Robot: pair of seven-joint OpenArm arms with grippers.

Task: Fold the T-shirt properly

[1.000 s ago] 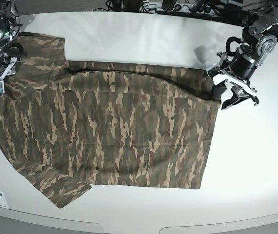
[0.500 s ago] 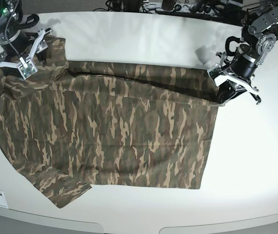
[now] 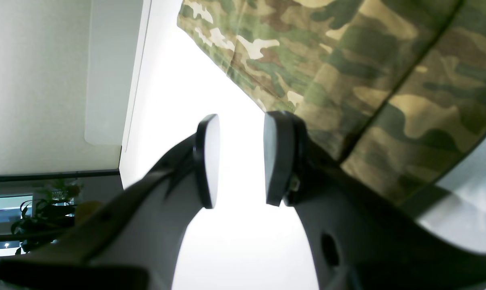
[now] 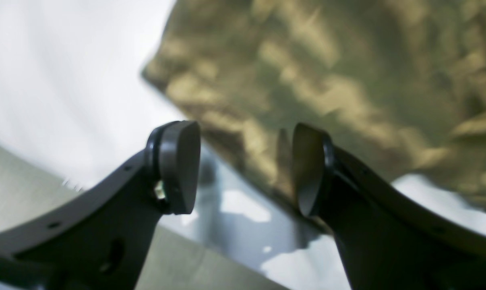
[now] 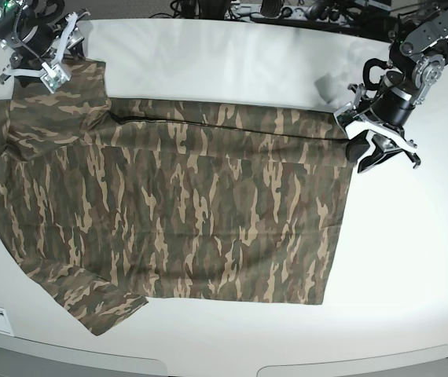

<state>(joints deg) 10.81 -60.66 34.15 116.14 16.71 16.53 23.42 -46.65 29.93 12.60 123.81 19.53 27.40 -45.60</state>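
Note:
The camouflage T-shirt [image 5: 185, 204] lies spread flat on the white table [image 5: 413, 251]. Its top edge is folded over along the far side, and one sleeve [image 5: 102, 302] points to the front left. My left gripper [image 5: 373, 153] is open at the shirt's far right corner. In the left wrist view [image 3: 240, 159] nothing is between the jaws and the cloth [image 3: 367, 80] lies just beside one finger. My right gripper [image 5: 39, 75] is open above the shirt's far left part. In the right wrist view [image 4: 243, 167] it hovers over blurred cloth [image 4: 327, 72].
Cables and equipment [image 5: 287, 9] line the table's far edge. The table's front edge [image 5: 208, 357] curves below the shirt. A small grey mark [image 5: 324, 82] shows on the table near my left arm.
My right gripper has moved from the shirt's left edge up to the far left corner. My left gripper has stayed at the right corner, turning slightly. The shirt's left part now lies flatter.

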